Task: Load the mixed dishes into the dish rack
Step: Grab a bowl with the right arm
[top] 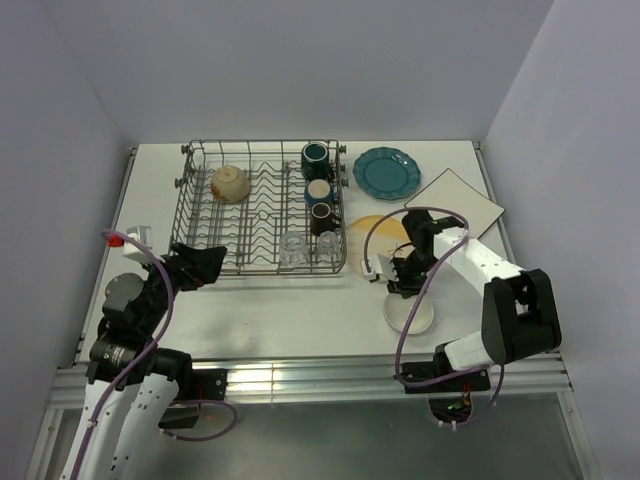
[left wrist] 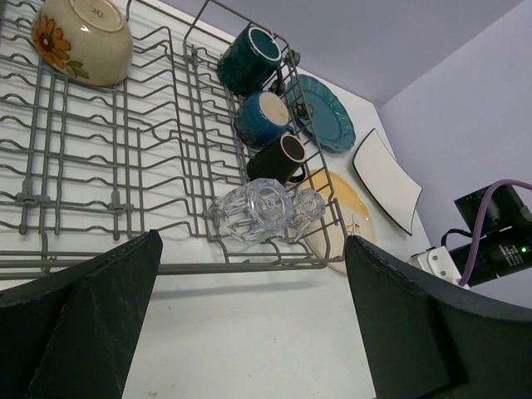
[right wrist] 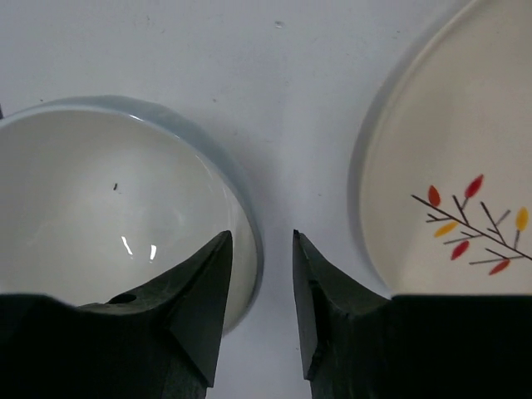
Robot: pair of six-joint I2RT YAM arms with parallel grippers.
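Right gripper point(right wrist: 261, 237) straddles the white bowl point(right wrist: 100, 199) rim, grip uncertain; mugs point(top: 318, 190), glasses point(top: 305, 243), floral bowl point(top: 229, 182) sit in the dish rack point(top: 260, 270); plates point(top: 387, 172) wait.

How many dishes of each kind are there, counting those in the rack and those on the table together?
Plates: 3: teal plate, square plate, yellow plate
Bowls: 2: floral bowl, white bowl
Mugs: 3: teal mug, blue mug, black mug
Glasses: 2: left glass, right glass
Total: 10
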